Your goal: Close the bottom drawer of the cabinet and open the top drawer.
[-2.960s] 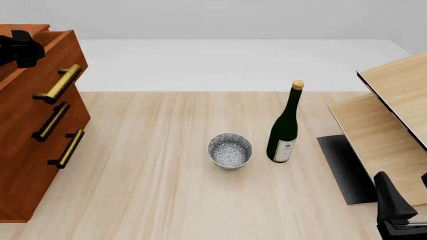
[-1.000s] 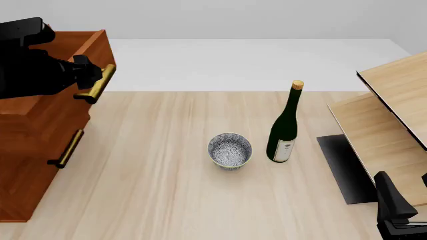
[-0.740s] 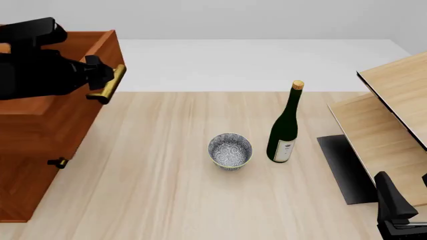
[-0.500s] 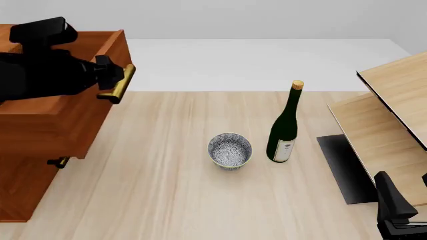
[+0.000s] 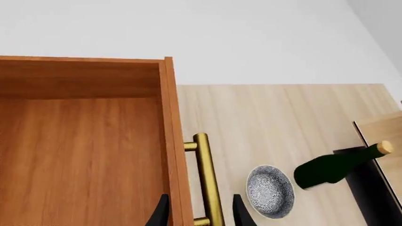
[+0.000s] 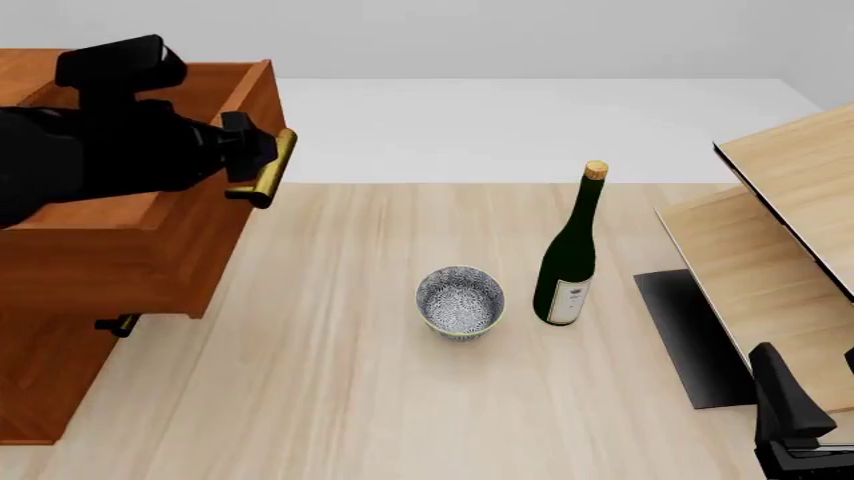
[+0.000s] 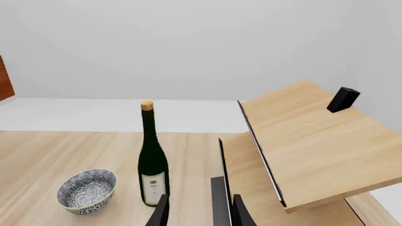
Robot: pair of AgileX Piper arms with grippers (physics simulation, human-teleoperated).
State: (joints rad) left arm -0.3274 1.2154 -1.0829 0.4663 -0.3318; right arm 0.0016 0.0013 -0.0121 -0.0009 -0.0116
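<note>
The reddish-brown cabinet (image 6: 34,400) stands at the left. Its top drawer (image 6: 147,250) is pulled far out toward the table's middle, and its bare wooden inside (image 5: 82,155) shows in the left wrist view. My left gripper (image 6: 256,160) (image 5: 201,207) is open, its fingers straddling the drawer's front panel and brass handle (image 5: 207,174). The bottom drawer (image 6: 87,350) lies flush with the cabinet front. Only the end of its handle (image 6: 118,325) shows under the top drawer. My right gripper (image 6: 814,385) (image 7: 199,209) is open and holds nothing, low at the near right.
A patterned bowl (image 6: 461,300) and a dark green wine bottle (image 6: 570,250) stand mid-table. Pale wooden panels (image 6: 787,230) slope over a black mat (image 6: 687,335) at the right. The middle drawer is hidden beneath the top one.
The top drawer has slid farther out to the right together with my left gripper and now covers the middle handle. The right arm has not moved.
</note>
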